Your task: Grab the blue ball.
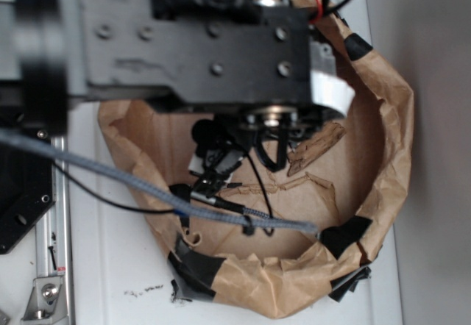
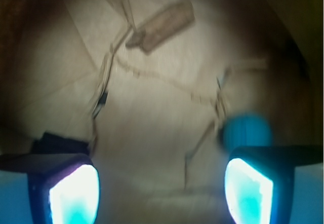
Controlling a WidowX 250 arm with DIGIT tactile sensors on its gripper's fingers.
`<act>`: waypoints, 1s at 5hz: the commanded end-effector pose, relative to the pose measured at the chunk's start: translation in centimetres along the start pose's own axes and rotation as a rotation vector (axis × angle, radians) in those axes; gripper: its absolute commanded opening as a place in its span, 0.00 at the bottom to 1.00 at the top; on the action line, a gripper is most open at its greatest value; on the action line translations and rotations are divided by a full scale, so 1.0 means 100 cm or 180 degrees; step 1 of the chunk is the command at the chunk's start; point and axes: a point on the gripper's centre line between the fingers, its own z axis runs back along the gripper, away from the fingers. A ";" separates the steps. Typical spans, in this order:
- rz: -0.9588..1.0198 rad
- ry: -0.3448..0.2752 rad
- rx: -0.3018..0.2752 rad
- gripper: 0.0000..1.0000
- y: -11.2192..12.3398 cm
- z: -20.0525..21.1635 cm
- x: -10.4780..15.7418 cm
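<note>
Wrist view: my end effector (image 2: 162, 183) hangs open; the blue ball (image 2: 246, 131) lies just above its right finger (image 2: 249, 188), outside the gap.

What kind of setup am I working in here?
Probably a lab bench rig: a brown-paper pen patched with black tape on a white table. Inside lie the blue ball and a wood chip.
</note>
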 end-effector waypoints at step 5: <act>-0.1805 -0.0553 0.0428 1.00 0.071 -0.044 0.011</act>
